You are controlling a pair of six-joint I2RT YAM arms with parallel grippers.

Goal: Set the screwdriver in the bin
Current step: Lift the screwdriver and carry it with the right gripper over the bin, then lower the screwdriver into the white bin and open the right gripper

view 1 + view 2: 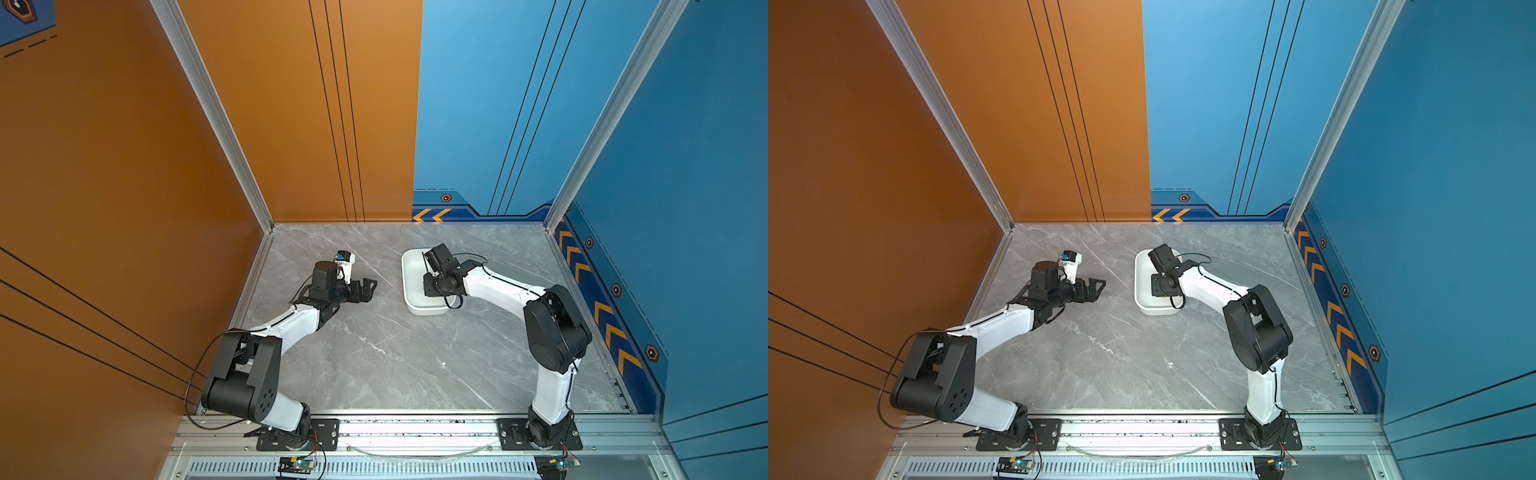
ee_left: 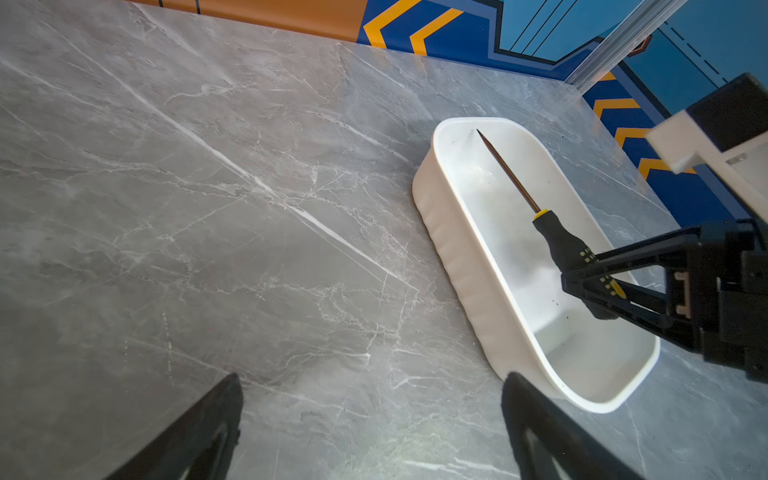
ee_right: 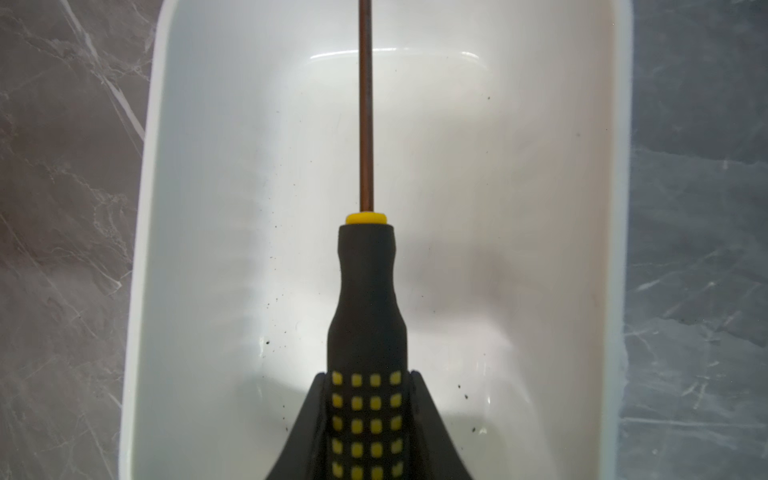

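- The small screwdriver (image 3: 368,291), with a thin dark shaft, a black handle with yellow dots and a yellow collar, is clamped at its dotted handle by the black right gripper (image 3: 368,399), whose jaws are closed on either side of it.
- It is held lengthwise within the shallow white plastic rectangular bin (image 2: 457,249), its tip pointing towards the bin's far wall.
- I cannot tell whether the tip or handle touches the bin's floor.
- In both top views the bin sits on the far part of the grey marble-patterned table (image 1: 374,353), right of centre.
- The black left gripper (image 1: 369,289) hangs over bare table left of the bin, apart from it, jaws spread wide and holding nothing.
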